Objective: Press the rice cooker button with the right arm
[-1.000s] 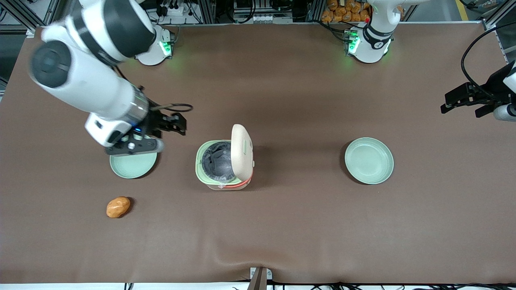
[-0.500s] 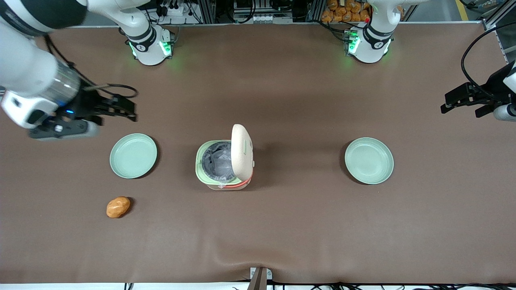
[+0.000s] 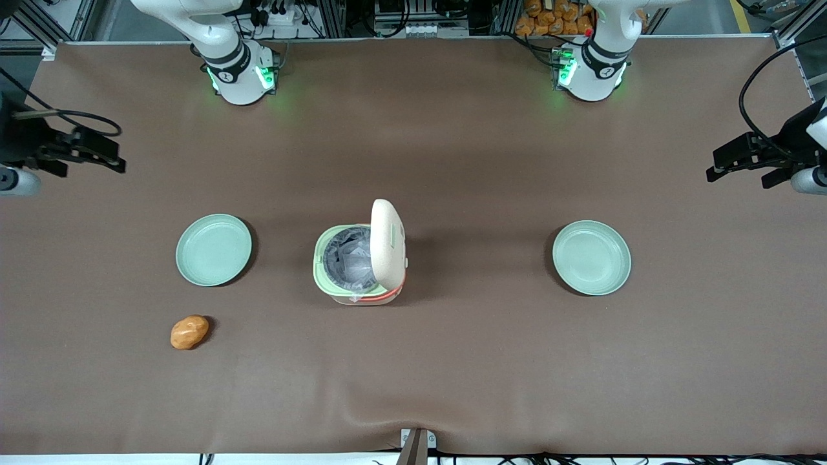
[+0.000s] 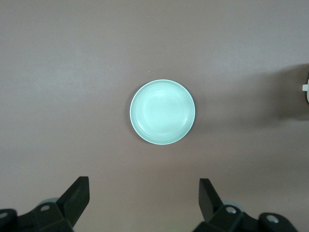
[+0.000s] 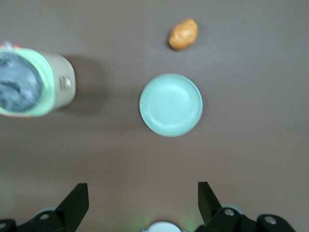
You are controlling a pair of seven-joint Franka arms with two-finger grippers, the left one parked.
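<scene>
The rice cooker (image 3: 358, 258) stands mid-table with its cream lid (image 3: 387, 242) raised upright, showing the grey inner pot, pale green rim and coral-red band. It also shows in the right wrist view (image 5: 34, 84), seen from above, with a small button on its cream side (image 5: 65, 83). My right gripper (image 3: 116, 157) hangs high at the working arm's end of the table, well away from the cooker and farther from the front camera than the nearby plate. Its black fingers (image 5: 77, 200) stand wide apart and empty, and the gripper (image 5: 143, 193) looks down on the table.
A pale green plate (image 3: 214, 250) lies beside the cooker toward the working arm's end and shows in the right wrist view (image 5: 171, 105). An orange-brown potato (image 3: 189, 332) lies nearer the front camera. A second green plate (image 3: 591, 258) lies toward the parked arm's end.
My right arm has swung away from above the plate beside the cooker, out to its own end of the table. The cooker, plates and potato have not moved.
</scene>
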